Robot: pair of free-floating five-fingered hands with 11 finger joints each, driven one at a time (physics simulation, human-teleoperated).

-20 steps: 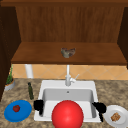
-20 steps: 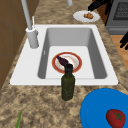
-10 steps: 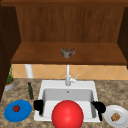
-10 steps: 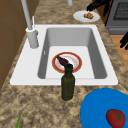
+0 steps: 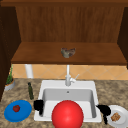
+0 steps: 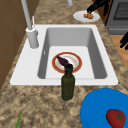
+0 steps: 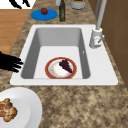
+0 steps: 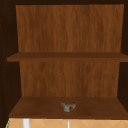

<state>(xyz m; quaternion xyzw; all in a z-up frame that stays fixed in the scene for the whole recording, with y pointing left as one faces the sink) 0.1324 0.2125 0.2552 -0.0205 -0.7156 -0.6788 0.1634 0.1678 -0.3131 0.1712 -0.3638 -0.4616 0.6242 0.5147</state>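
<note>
The right hand (image 5: pixel 104 110) is hovering beside a white plate (image 5: pixel 122 111) of food, fingers relaxed, grasping nothing. The left hand (image 5: pixel 38 105) is hanging at the sink's (image 5: pixel 45 85) left rim, fingers loose, near a bottle (image 5: pixel 30 91).

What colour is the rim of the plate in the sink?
Red-orange, around a white centre; the plate shows best in the right side view.

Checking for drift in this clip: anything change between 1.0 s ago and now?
Nothing visibly changed. The left robot hand hangs at the sink's left front corner and the right robot hand beside the white plate, as before. The bottle, the blue plate and the red-rimmed plate in the basin kept their places.
</note>
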